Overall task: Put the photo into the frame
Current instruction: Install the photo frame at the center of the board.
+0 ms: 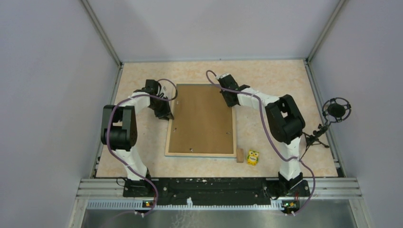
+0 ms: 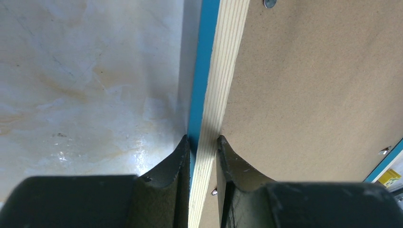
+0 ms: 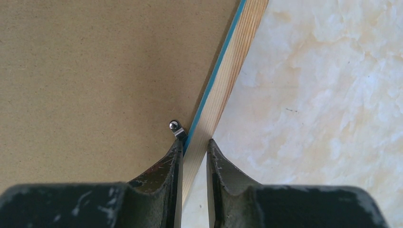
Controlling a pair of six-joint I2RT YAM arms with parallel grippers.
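The frame (image 1: 199, 155) lies face down in the middle of the table, light wood with blue edges, and a brown backing board (image 1: 202, 121) fills it. The photo is hidden. My left gripper (image 1: 167, 111) is shut on the frame's left rail (image 2: 223, 71), one finger on the blue outer edge and the other on the board side (image 2: 203, 140). My right gripper (image 1: 229, 97) is shut on the right rail (image 3: 228, 76) near the far corner (image 3: 195, 142), just beside a small metal clip (image 3: 177, 127) on the board (image 3: 95, 71).
A small wooden block (image 1: 240, 155) and a yellow owl figure (image 1: 252, 157) sit off the frame's near right corner. A microphone on a stand (image 1: 336, 110) rises at the table's right edge. Grey walls enclose the left, right and back.
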